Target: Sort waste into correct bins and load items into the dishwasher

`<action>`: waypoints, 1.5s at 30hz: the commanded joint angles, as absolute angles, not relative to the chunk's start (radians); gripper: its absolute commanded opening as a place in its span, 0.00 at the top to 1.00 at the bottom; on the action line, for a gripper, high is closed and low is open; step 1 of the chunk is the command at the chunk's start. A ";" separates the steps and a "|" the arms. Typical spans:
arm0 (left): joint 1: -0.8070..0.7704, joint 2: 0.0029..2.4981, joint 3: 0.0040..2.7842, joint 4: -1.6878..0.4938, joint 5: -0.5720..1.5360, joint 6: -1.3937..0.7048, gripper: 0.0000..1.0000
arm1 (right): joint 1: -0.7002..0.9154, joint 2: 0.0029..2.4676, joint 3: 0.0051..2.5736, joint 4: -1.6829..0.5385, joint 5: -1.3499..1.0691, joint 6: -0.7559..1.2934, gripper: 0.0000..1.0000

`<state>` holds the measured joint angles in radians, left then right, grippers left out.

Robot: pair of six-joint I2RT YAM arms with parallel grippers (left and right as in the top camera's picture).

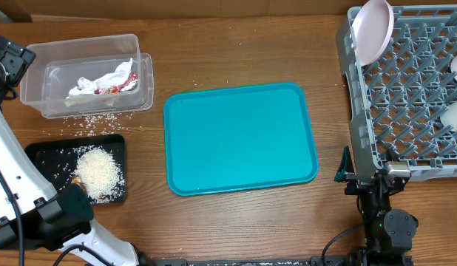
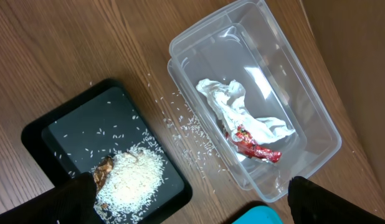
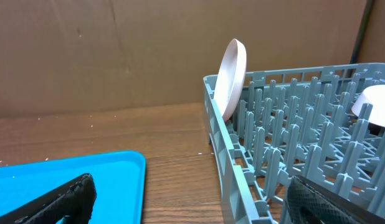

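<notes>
The clear tub (image 1: 38,77) stands at the far left, its rim close to the table's left edge. It holds the crumpled white napkin (image 1: 95,80) and the red wrapper (image 1: 116,87). Loose rice grains (image 1: 92,122) lie on the wood between the tub and the black tray (image 1: 43,155) at near left. That tray carries a rice pile (image 1: 101,174) and a brown scrap (image 1: 75,179).

The left gripper (image 2: 192,202) hangs above both, jaws fully apart, holding nothing.

Bare wood separates these from the central teal tray (image 1: 239,137).

At the right, the grey rack (image 1: 406,96) holds the pinkish saucer (image 1: 373,29) on edge in its far-left corner. The right gripper (image 3: 192,202) sits beside the rack's near-left corner, jaws fully apart, holding nothing.
</notes>
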<state>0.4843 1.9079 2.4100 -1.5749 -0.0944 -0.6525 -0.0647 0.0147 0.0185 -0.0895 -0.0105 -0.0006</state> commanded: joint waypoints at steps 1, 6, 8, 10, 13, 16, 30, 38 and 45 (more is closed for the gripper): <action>0.477 1.909 2.411 -1.573 -0.104 -0.658 0.00 | -0.060 0.003 0.008 -0.084 -0.001 -0.008 0.00; 0.477 1.909 2.411 -1.573 -0.104 -0.658 0.00 | -0.060 0.003 0.008 -0.084 -0.001 -0.008 0.00; 0.477 1.916 2.411 -1.573 -0.104 -0.658 0.00 | -0.060 0.003 0.008 -0.084 -0.001 -0.008 0.00; 0.477 1.922 2.411 -1.573 -0.104 -0.658 0.00 | -0.060 0.003 0.008 -0.084 -0.001 -0.008 0.00; 0.477 1.924 2.411 -1.573 -0.104 -0.658 0.00 | -0.060 0.003 0.008 -0.084 -0.001 -0.008 0.00; 0.477 1.923 2.411 -1.573 -0.104 -0.658 0.00 | -0.060 0.003 0.008 -0.084 -0.001 -0.008 0.00; 0.476 1.857 2.378 -1.687 -0.082 -0.564 0.00 | -0.060 0.003 0.008 -0.084 -0.001 -0.008 0.00; 0.434 1.515 1.867 -1.421 -0.078 -0.528 0.00 | -0.060 0.003 0.008 -0.084 -0.001 -0.008 0.00; 0.339 1.153 1.262 -1.066 -0.006 -0.446 0.00 | -0.060 0.003 0.008 -0.084 -0.001 -0.008 0.00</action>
